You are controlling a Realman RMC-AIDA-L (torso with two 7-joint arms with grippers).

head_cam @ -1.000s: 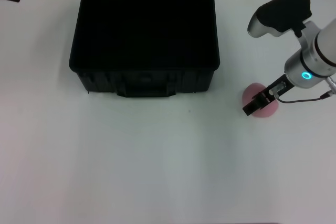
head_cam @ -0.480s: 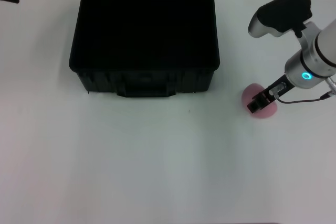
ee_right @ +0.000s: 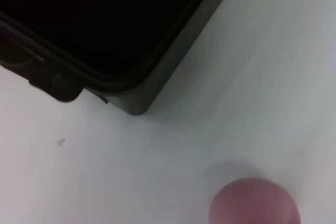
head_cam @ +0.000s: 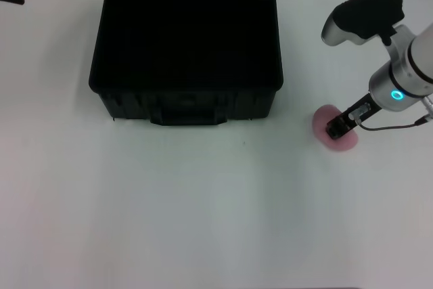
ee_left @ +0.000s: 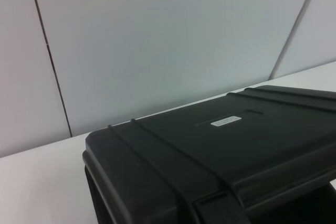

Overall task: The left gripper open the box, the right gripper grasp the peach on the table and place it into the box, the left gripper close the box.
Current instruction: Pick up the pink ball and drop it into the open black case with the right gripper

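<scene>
Your right tool (head_cam: 336,128) has been closing over the peach (head_cam: 333,137) (box (head_cam: 108,86) already open), its grip state unclear, so the grasp looks imminent.

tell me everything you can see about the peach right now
The peach is a small, round, pale-pink fruit with a smooth, matte-looking skin. It sits on the white table, to the robot's right of the open black box and well apart from it. In the head view the right end effector is directly over it, covering part of its top; whether the end effector touches it cannot be told. The right wrist view shows only its rounded upper part.
</scene>
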